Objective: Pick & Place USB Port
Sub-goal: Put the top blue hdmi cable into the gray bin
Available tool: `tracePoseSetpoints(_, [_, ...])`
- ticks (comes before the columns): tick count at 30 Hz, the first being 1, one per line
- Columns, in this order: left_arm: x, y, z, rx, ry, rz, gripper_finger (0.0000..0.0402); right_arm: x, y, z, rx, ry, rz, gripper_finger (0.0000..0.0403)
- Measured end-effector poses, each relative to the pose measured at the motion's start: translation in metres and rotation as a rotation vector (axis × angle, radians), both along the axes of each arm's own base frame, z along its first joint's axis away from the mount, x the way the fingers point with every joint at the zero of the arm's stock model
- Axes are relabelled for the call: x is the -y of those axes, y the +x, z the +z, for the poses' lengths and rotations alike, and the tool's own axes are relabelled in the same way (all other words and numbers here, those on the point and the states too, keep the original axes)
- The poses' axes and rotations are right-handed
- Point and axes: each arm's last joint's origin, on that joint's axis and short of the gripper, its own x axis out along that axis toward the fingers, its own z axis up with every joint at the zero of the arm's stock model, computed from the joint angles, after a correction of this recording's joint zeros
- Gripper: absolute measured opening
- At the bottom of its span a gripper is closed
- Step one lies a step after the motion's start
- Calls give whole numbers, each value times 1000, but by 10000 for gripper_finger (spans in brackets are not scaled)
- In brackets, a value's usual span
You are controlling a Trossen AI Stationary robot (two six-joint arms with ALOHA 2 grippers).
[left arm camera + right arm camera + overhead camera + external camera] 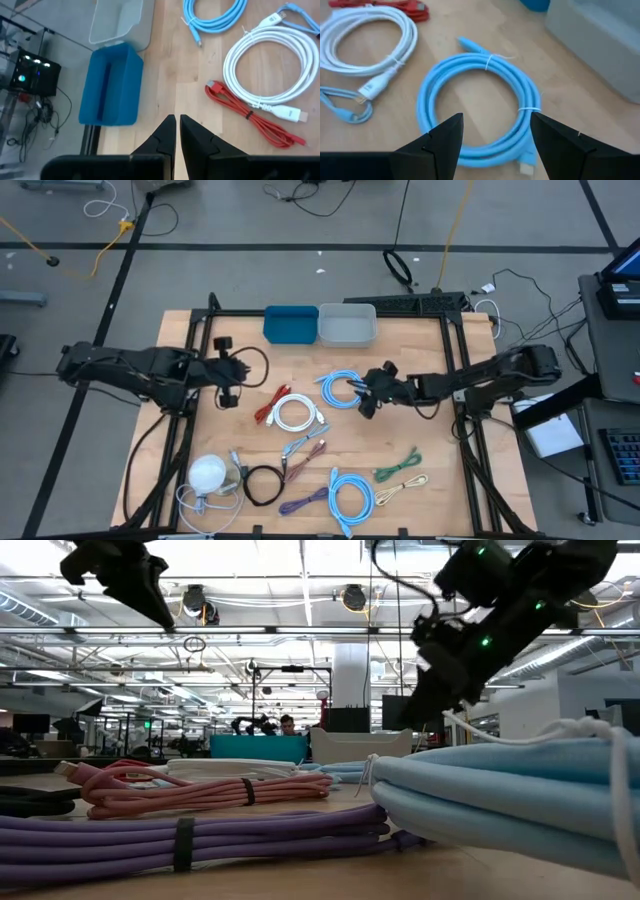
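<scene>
Several coiled cables lie flat on the wooden table. A light blue coil (338, 378) (530, 95) lies right of centre, with a white coil (297, 414) (265, 60) and a red cable (266, 409) (250, 117) to its left. My right gripper (366, 392) (495, 120) hovers open over the light blue coil's right part, its fingers standing apart above it and touching nothing. My left gripper (231, 376) (177, 120) is shut and empty above bare table, left of the red cable. A blue bin (291, 324) (112, 85) and a grey bin (348, 325) (117, 22) stand at the far edge.
Nearer the front edge lie a purple cable (305, 501), a second light blue coil (351, 496), green (398, 465) and beige (400, 489) cables, a black coil (262, 484), a pink cable (306, 461) and a white round object (208, 473). Black frame bars (458, 380) flank the table.
</scene>
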Motion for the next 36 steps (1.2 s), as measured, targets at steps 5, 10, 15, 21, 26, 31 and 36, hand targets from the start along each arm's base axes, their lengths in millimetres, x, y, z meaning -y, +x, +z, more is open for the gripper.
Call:
tracePoseSetpoints(5, [-1,-12,-10,7,-21,26,30,25,2,-28,-97,50,-124,224])
tracePoseSetpoints(10, [-2,-22,-35,-26,-16,60,30,45,4,-44,-119,74,-188,224])
tracePoseSetpoints(15, [-1,-22,-30,20,-11,60,30,52,12,-53,-66,116,-134,222])
tracePoseSetpoints(21, [-2,-24,-29,37,-4,74,30,51,10,-65,-126,132,-146,150])
tracePoseSetpoints(26, [-2,-24,-28,45,5,89,30,46,11,-70,-150,103,-144,28])
tracePoseSetpoints(31, [-2,-24,-28,44,9,98,30,34,16,-56,-68,-15,-153,24])
tracePoseSetpoints(36, [-3,-25,-29,42,16,109,30,19,21,-29,50,-164,-134,23])
